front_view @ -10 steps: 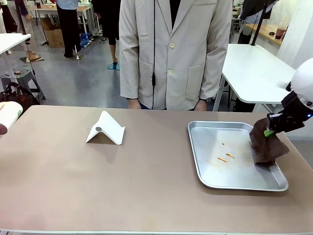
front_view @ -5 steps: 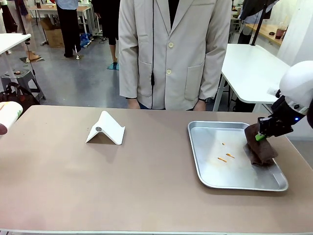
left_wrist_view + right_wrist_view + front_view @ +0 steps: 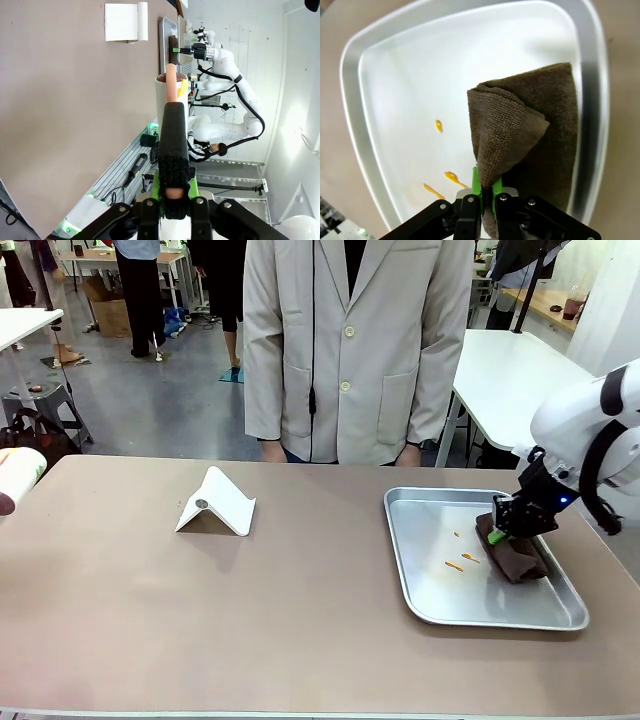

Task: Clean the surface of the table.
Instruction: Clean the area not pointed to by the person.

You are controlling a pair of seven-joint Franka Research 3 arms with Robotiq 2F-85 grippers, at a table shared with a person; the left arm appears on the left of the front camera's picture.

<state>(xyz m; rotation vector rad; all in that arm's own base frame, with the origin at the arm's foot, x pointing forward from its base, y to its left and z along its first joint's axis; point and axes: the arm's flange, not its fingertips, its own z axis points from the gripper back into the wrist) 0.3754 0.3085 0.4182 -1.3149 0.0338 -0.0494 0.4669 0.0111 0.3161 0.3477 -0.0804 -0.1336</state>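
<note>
At far left, the left fingers [image 3: 173,140] pinch what looks like the handle of a white cup [image 3: 18,472]. The brown desk [image 3: 200,620] spreads wide and mostly bare, with one white folded stand [image 3: 217,503] left of centre. At right, the right fingers [image 3: 475,182], clamped on a brown cloth [image 3: 520,560], have dropped from the right rim of the tray [image 3: 400,550] onto its floor beside orange smears [image 3: 462,560], so wiping seems imminent.

Stand [image 3: 218,503] left on table [image 3: 200,630]; tray [image 3: 450,598] right; cloth [image 3: 520,560] in tray.
</note>
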